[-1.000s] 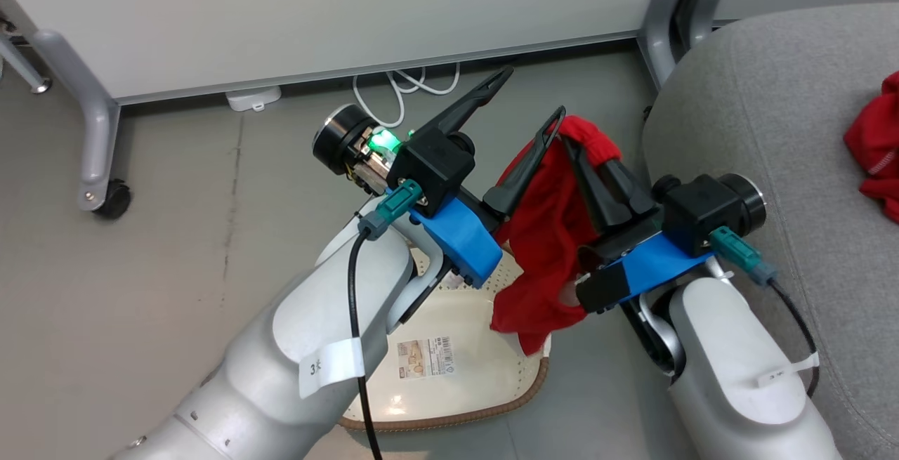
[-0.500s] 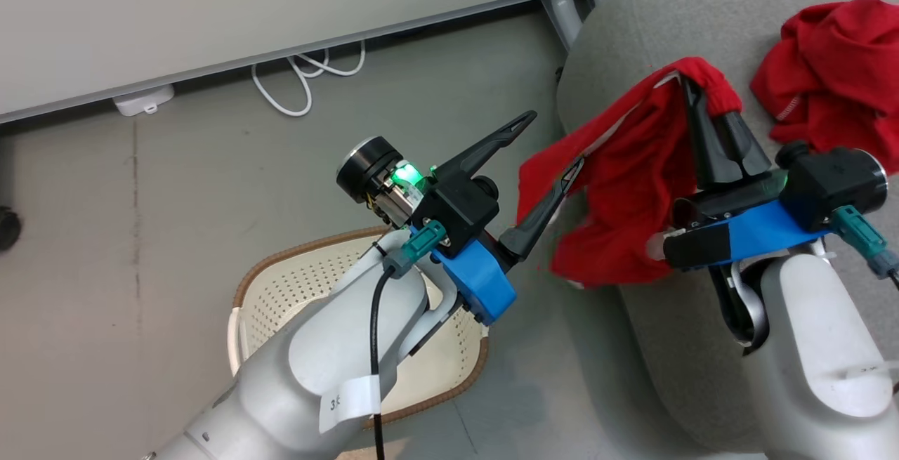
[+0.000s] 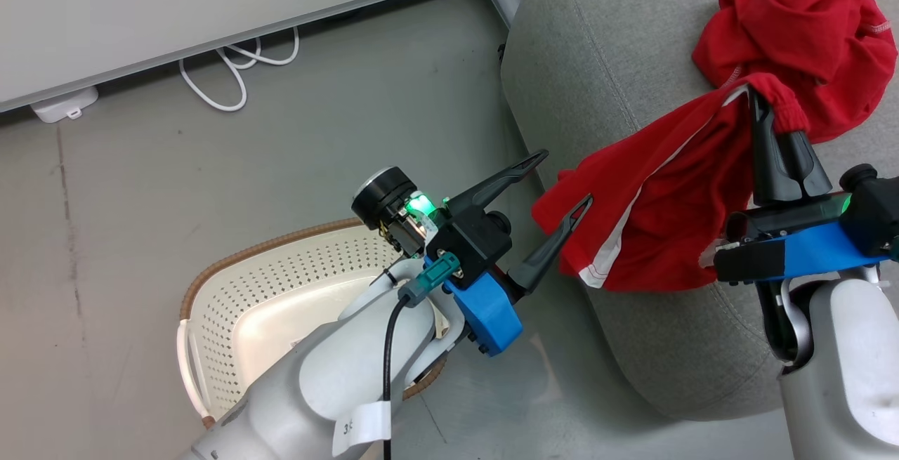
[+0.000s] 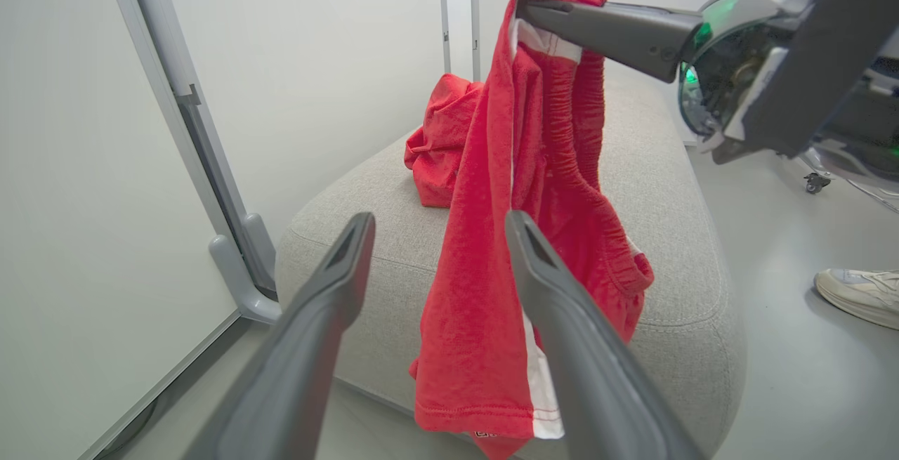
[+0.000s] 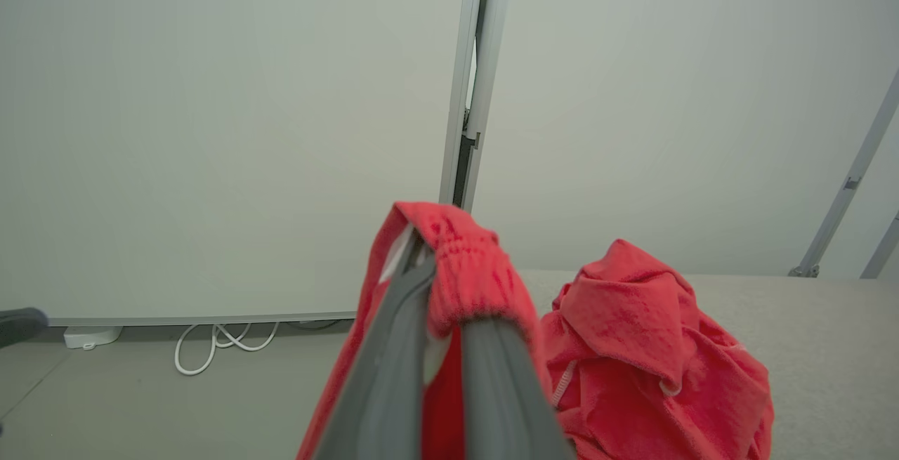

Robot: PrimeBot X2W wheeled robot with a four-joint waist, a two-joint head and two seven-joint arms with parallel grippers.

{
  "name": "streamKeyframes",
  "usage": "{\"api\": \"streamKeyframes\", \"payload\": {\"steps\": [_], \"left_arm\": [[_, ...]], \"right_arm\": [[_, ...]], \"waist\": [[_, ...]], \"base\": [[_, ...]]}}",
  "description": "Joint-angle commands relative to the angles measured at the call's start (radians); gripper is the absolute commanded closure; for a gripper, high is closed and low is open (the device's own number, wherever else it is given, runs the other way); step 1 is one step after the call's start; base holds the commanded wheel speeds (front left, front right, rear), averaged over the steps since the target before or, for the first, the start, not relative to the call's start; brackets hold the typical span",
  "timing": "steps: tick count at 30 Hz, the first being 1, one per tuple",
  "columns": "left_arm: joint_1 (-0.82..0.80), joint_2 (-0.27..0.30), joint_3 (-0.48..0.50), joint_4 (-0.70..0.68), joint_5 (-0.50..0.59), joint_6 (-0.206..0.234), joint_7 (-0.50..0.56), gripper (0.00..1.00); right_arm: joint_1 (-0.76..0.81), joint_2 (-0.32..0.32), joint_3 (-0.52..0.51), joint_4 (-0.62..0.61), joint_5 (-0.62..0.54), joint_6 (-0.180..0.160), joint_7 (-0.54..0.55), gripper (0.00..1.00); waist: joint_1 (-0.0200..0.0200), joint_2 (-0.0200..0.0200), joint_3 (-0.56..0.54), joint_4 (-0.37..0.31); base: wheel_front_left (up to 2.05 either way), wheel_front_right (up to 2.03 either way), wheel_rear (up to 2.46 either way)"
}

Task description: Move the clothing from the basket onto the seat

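Your right claw (image 3: pixel 762 105), clamped on the second garment (image 3: pixel 653 221), has swung over the seat (image 3: pixel 597 60). Your left claw (image 3: pixel 565 178) gapes empty. The first garment (image 3: pixel 786 24) already lies there, so only the release remains.

Head cam: high, steeply down on floor (image 3: pixel 211 186), basket (image 3: pixel 281 270) & seat (image 3: pixel 597 60) edge. L wrist cam: low, level, past left fingers (image 4: pixel 330 291) at seat's side, close. R wrist cam: past right fingers (image 5: pixel 390 369) toward wall panel (image 5: pixel 211 130), v. close. All 3 share seat w/ red clothing (image 3: pixel 772 17)
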Motion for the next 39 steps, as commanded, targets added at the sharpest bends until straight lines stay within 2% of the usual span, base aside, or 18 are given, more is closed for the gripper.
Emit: {"api": "streamKeyframes", "payload": {"steps": [1, 9, 16, 21, 24, 26, 31, 35, 39], "left_arm": [[0.005, 0.006, 0.003, -0.003, 0.003, -0.002, -0.005, 0.00], [-0.029, 0.013, 0.006, -0.016, 0.015, 0.005, -0.005, 0.00], [-0.084, 0.034, 0.009, -0.039, 0.036, 0.014, 0.007, 0.00], [-0.137, 0.050, 0.008, -0.065, 0.055, 0.015, 0.023, 0.00], [-0.168, 0.061, 0.008, -0.084, 0.069, 0.017, 0.034, 0.00], [-0.188, 0.070, 0.010, -0.097, 0.076, 0.018, 0.039, 0.00], [-0.222, 0.088, 0.007, -0.123, 0.092, 0.021, 0.054, 0.00], [-0.235, 0.088, -0.003, -0.137, 0.097, 0.018, 0.060, 0.00], [-0.240, 0.097, -0.007, -0.149, 0.098, 0.021, 0.066, 0.00]], "right_arm": [[0.009, 0.002, -0.003, -0.005, -0.003, 0.000, 0.000, 1.00], [-0.063, 0.004, -0.011, -0.021, -0.012, 0.000, -0.001, 1.00], [-0.291, -0.052, -0.084, -0.056, 0.001, 0.000, 0.000, 1.00], [-0.511, -0.144, -0.196, -0.067, 0.014, 0.000, 0.000, 1.00], [-0.639, -0.239, -0.259, -0.049, 0.011, 0.000, 0.000, 1.00], [-0.712, -0.326, -0.286, -0.024, 0.002, 0.000, 0.000, 1.00], [-0.837, -0.510, -0.353, 0.080, -0.011, 0.000, 0.000, 1.00], [-0.822, -0.568, -0.401, 0.155, -0.031, 0.000, 0.000, 1.00], [-0.726, -0.534, -0.424, 0.210, -0.037, 0.000, 0.000, 1.00]], "waist": [[0.0000, 0.0000, 0.002, -0.003], [0.0000, 0.0000, 0.045, 0.002], [0.0000, 0.0000, 0.148, 0.016], [0.0000, 0.0000, 0.249, 0.031], [0.0000, 0.0000, 0.310, 0.038], [0.0000, 0.0000, 0.347, 0.040], [0.0000, 0.0000, 0.408, 0.034], [0.0000, 0.0000, 0.427, 0.030], [0.0000, 0.0000, 0.439, 0.013]], "base": [[0.00, 0.00, 0.00], [0.00, 0.00, 0.00], [0.00, 0.00, 0.00], [0.00, 0.00, 0.00], [0.00, 0.00, 0.00], [0.00, 0.00, 0.00], [0.00, 0.00, 0.00], [0.00, 0.00, 0.00], [0.00, 0.00, 0.00]]}}
